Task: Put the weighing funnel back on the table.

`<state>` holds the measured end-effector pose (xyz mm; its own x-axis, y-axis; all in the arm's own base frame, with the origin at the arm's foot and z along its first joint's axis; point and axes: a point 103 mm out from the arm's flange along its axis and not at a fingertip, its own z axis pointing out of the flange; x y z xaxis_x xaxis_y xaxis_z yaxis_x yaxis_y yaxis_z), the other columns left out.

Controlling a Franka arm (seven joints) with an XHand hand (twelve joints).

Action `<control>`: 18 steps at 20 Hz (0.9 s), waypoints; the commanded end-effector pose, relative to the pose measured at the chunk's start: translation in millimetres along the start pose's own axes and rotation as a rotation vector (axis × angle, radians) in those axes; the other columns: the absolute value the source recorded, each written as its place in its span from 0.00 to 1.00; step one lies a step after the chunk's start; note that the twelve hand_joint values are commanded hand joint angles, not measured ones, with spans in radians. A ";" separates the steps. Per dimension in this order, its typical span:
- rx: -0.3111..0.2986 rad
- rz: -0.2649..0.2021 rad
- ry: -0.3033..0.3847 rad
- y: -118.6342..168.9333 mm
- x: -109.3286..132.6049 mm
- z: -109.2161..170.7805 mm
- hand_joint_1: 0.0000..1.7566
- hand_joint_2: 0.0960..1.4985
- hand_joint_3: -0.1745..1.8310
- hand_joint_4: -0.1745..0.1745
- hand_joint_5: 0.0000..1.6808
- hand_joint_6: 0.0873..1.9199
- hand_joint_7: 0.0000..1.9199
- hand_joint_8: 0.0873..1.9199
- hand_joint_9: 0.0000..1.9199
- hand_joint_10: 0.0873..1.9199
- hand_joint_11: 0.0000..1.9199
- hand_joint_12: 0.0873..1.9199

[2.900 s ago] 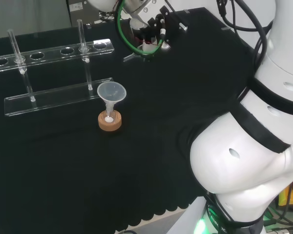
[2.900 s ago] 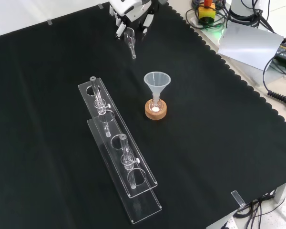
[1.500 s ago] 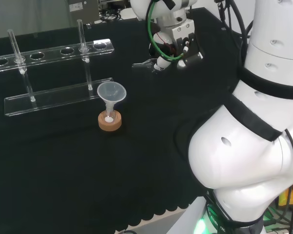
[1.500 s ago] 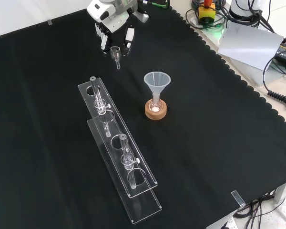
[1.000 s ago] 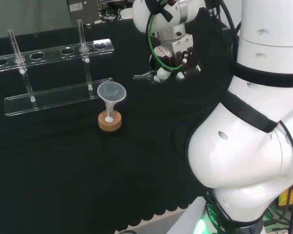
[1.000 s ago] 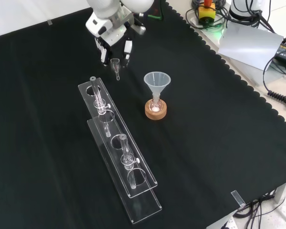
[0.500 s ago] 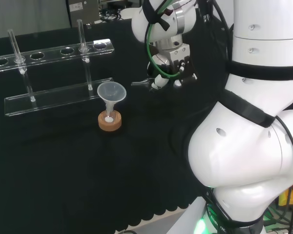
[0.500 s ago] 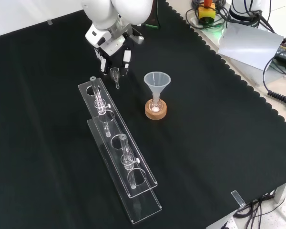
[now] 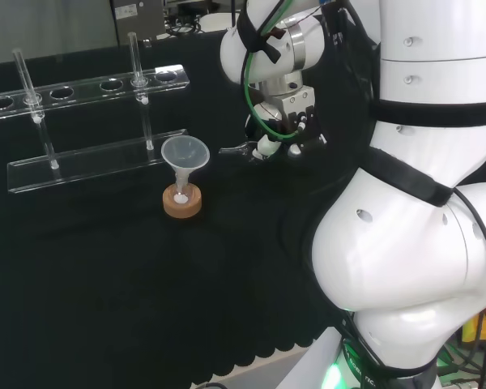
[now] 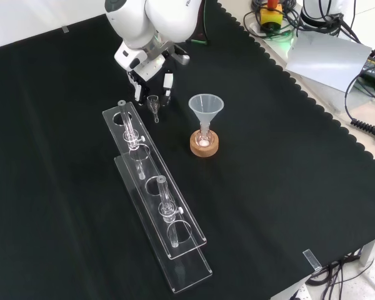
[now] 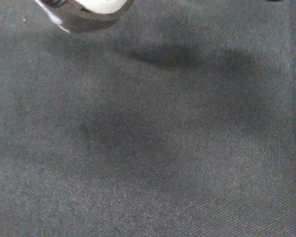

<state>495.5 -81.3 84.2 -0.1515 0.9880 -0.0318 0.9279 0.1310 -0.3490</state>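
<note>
In the front view the clear tube rack [image 10: 147, 169] stands leftmost, its far end just beside what I carry. Next, my robot hand [image 10: 149, 65] has its fingers curled round the weighing funnel [image 10: 154, 104], pinching its cup, stem slanting down low over the desk [image 10: 287, 187] (touching or not, I cannot tell). Rightmost stands the funnel [image 10: 205, 107] on its cork ring [image 10: 204, 145]. Letting go too high could send the piece rolling against the rack; drifting sideways could clip either neighbour

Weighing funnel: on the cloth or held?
Held. Fingers of the hand pinch the weighing funnel; whether its stem touches the cloth, cannot tell.
</note>
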 end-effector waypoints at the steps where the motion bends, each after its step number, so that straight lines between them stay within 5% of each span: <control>1: 0.007 0.000 -0.001 2.8 -0.1 7.2 0.62 0.67 0.10 0.87 0.66 0.40 0.70 0.11 0.79 0.00 0.67 0.34; 18: 0.019 -0.009 -0.010 12.8 5.3 16.2 0.62 0.67 0.11 0.85 0.65 0.41 0.69 0.11 0.79 0.00 0.66 0.34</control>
<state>500.5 -77.9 66.4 -0.1621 0.9859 -0.0415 0.9214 0.1361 -0.3639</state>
